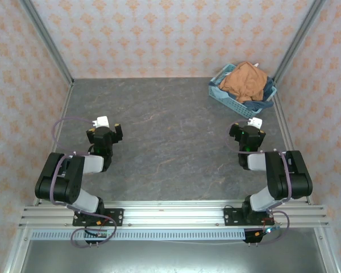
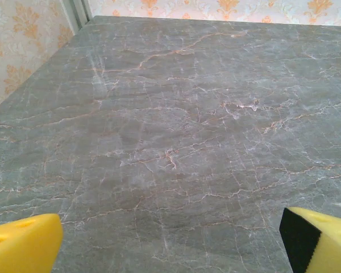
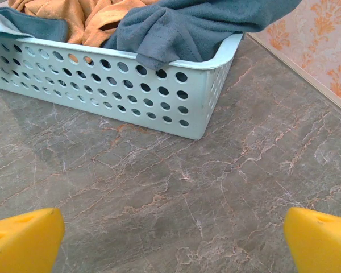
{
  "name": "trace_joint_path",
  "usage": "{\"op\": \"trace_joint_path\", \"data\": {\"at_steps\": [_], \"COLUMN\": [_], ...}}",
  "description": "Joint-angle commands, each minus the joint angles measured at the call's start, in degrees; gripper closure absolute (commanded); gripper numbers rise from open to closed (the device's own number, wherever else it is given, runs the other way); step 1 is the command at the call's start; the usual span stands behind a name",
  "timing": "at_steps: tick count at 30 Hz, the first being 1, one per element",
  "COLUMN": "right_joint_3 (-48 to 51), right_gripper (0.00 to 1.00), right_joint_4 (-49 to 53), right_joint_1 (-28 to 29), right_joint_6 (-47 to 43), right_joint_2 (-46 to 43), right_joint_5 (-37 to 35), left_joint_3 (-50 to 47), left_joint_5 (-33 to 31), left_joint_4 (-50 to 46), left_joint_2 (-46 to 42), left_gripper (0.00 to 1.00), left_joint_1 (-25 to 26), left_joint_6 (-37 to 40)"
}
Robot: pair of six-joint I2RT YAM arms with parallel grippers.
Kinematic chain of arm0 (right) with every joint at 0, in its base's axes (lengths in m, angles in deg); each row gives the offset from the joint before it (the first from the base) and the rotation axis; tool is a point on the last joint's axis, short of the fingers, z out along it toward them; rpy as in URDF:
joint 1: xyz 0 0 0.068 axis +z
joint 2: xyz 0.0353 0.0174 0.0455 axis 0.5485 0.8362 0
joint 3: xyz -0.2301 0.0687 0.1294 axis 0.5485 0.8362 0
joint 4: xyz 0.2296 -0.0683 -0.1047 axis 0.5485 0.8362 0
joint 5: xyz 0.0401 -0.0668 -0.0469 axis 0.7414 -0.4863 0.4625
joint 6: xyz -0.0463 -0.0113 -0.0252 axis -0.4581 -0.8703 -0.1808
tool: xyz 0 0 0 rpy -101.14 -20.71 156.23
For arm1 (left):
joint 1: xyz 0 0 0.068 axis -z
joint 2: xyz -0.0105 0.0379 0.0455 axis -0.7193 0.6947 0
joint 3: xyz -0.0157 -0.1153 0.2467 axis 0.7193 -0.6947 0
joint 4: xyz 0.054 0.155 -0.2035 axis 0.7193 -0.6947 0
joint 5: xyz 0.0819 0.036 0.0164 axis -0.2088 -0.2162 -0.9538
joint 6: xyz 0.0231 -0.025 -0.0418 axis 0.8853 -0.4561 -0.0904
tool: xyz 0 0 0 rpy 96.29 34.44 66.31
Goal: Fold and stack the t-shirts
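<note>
An orange-tan t-shirt [image 1: 244, 81] lies crumpled in the light-blue basket [image 1: 219, 94] at the table's back right, on top of a dark blue-grey garment [image 1: 262, 101]. In the right wrist view the blue-grey garment [image 3: 193, 23] spills over the basket's perforated wall [image 3: 131, 85], a short way ahead of my right gripper [image 3: 173, 242]. That gripper is open and holds nothing, its yellow fingertips [image 3: 23, 239] far apart. My left gripper [image 2: 170, 244] is also open over bare table, with a yellow fingertip [image 2: 23, 244] at each lower corner.
The grey marbled table [image 1: 170, 142] is walled by patterned panels at the back and on both sides. Metal posts [image 1: 45, 40] stand in the back corners. From above, the left gripper [image 1: 105, 132] and the right gripper [image 1: 247, 132] sit mid-table, both arms folded near their bases.
</note>
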Motion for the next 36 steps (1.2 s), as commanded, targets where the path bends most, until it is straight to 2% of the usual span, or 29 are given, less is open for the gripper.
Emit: {"op": "trace_joint_path", "data": {"at_steps": [1,21,24,25,27,28,30,31,32,33,34,35,36], "right_joint_3": [-0.4,-0.5,-0.1,-0.9,-6.4,-9.0,-15.9,-22.2,-28.8,-36.0,-40.6,-44.0,-48.8], "right_gripper": [0.01,0.01,0.01,0.01,0.01,0.01,0.01,0.01,0.01,0.01,0.01,0.01,0.01], "right_joint_4": [-1.4,-1.4,-1.4,1.6,15.5,19.1,25.7,35.0,44.9,55.1,58.8,60.7,64.0], "right_joint_1": [0.4,0.3,0.5,1.6,5.3,6.1,6.1,5.6,4.8,4.4,3.6,1.8,0.2], "right_joint_6": [0.3,0.3,-1.2,-2.2,-2.5,-0.9,7.2,13.7,17.5,22.5,25.3,26.3,28.0], "right_joint_2": [0.0,0.0,-1.5,-4.1,-11.8,-15.6,-19.0,-19.0,-18.3,-16.2,-13.2,-10.2,-6.5], "right_joint_5": [-1.7,-1.6,0.9,-0.9,-10.2,-11.4,-12.3,-12.4,-10.0,-11.0,-10.7,-6.3,-3.1], "left_joint_3": [1.1,1.1,2.0,3.2,5.7,5.8,6.3,9.3,14.9,24.4,34.8,41.7,48.0], "left_joint_5": [-2.0,-1.9,-1.0,-1.9,-8.5,-11.0,-11.1,-11.7,-15.2,-20.3,-25.6,-26.4,-19.0], "left_joint_4": [0.3,0.1,-2.5,-6.4,-13.7,-13.5,-10.0,-12.2,-23.0,-43.9,-63.0,-71.9,-77.1], "left_joint_2": [-0.3,-0.3,-1.8,-4.2,-9.1,-12.4,-17.6,-19.1,-20.0,-19.8,-17.2,-13.8,-9.5], "left_gripper": [0.0,0.0,0.0,0.0,0.0,0.0,0.0,0.0,0.0,0.0,0.0,0.0,0.0], "left_joint_1": [0.4,0.4,0.5,1.1,4.1,6.0,8.0,8.2,7.9,7.3,6.5,4.9,2.2], "left_joint_6": [1.3,1.3,1.7,2.2,3.5,4.7,6.6,4.3,-2.6,-15.7,-29.3,-36.9,-37.7]}}
